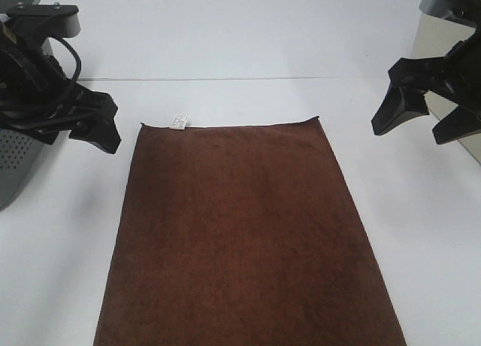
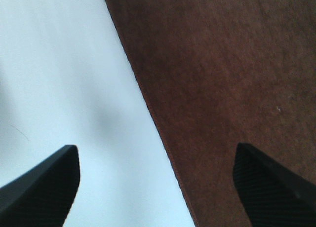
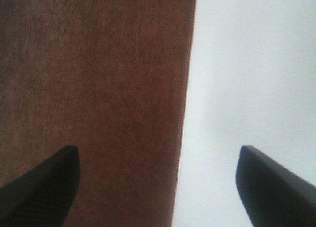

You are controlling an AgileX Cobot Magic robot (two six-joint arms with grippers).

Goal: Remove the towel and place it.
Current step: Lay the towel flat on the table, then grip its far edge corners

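Observation:
The towel point(image 1: 244, 233) is a dark reddish-brown cloth lying flat on the white table, its small white tag point(image 1: 180, 121) at the far short edge. My left gripper point(image 1: 90, 124) hovers open beside the towel's far left corner, holding nothing. In the left wrist view the towel point(image 2: 232, 79) fills one side, and its long edge runs between the two black fingertips point(image 2: 44, 187). My right gripper point(image 1: 425, 120) hangs open off the far right corner, clear of the cloth. The right wrist view shows the towel point(image 3: 94, 89) edge between its empty fingers point(image 3: 276, 182).
A grey perforated basket point(image 1: 15, 162) stands at the left edge behind the left arm. A seam in the white table surface point(image 1: 240, 78) crosses beyond the towel. The towel's near end runs out of the exterior view at the bottom.

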